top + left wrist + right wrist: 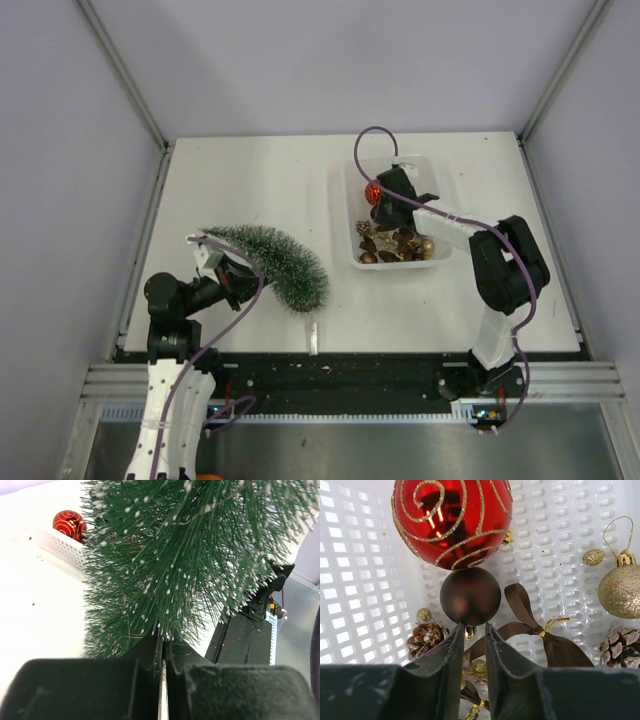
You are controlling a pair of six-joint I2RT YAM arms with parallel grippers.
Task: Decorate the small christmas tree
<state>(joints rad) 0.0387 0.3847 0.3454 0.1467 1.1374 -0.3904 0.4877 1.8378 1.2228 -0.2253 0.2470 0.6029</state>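
The small christmas tree [275, 260] leans tilted over the table's left half, tip to the far left; its base is hidden. Its frosted bristles [185, 555] fill the left wrist view. My left gripper [240, 272] is shut on it, jaws almost together at the bristles [164, 645]. My right gripper [383, 195] is down in the white basket [440, 170]. Its jaws [474, 627] stand narrowly apart, closing around the gold cap of a brown bauble [470, 596]. A red bauble with gold swirls [452, 520] lies just behind it and shows from above [372, 190].
The basket wall [360, 555] is close on the left. Inside lie a gold glitter bauble [620, 590], pine cones [426, 636], a brown ribbon bow [540, 630] and more ornaments [395, 245]. A small white piece [313, 338] lies at the table's front edge.
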